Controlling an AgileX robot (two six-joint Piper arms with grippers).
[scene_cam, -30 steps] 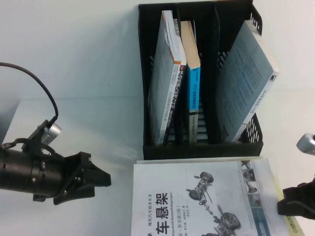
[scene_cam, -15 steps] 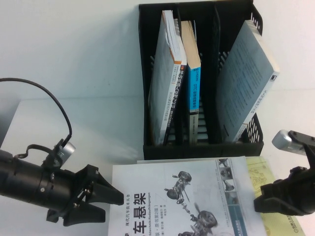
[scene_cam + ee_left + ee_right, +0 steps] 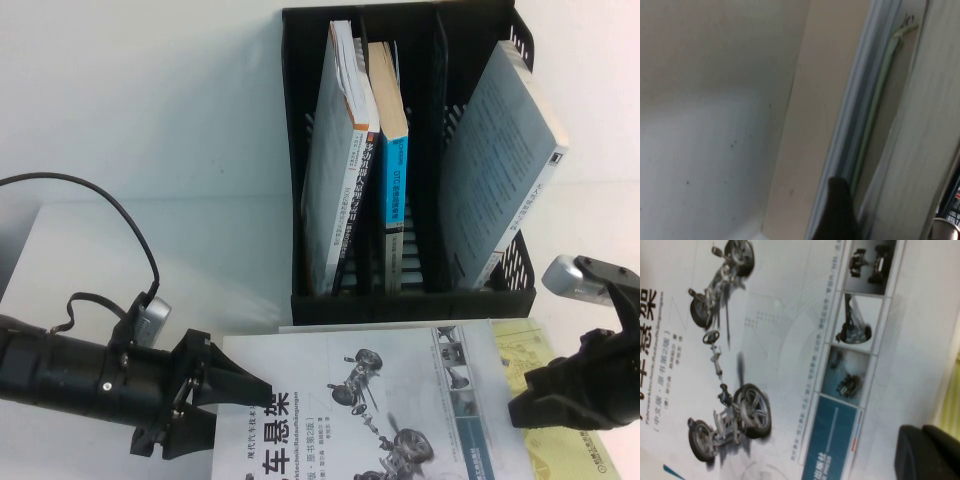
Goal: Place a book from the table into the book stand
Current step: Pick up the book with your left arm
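Note:
The white book (image 3: 370,400) with a black title and suspension photos lies flat on the white table (image 3: 150,150), in front of the black book stand (image 3: 410,305). My left gripper (image 3: 240,405) is open, its jaws straddling the book's left edge with one finger over the cover. In the left wrist view a dark finger (image 3: 840,210) sits against stacked book edges. My right gripper (image 3: 515,412) is shut, its tip against the book's right side. The right wrist view shows the cover (image 3: 790,340) and the dark fingers (image 3: 925,455) on its margin.
A yellow-green book (image 3: 545,350) lies under the white book's right side. The stand holds upright books (image 3: 345,150) in its left and middle compartments and a leaning grey-covered book (image 3: 500,170) in the right one. The left arm's cable (image 3: 120,215) loops over the table.
The white book has slid left, uncovering more of the yellow-green book. My left gripper has moved right and nearer onto its left edge. My right gripper has followed leftward at its right side.

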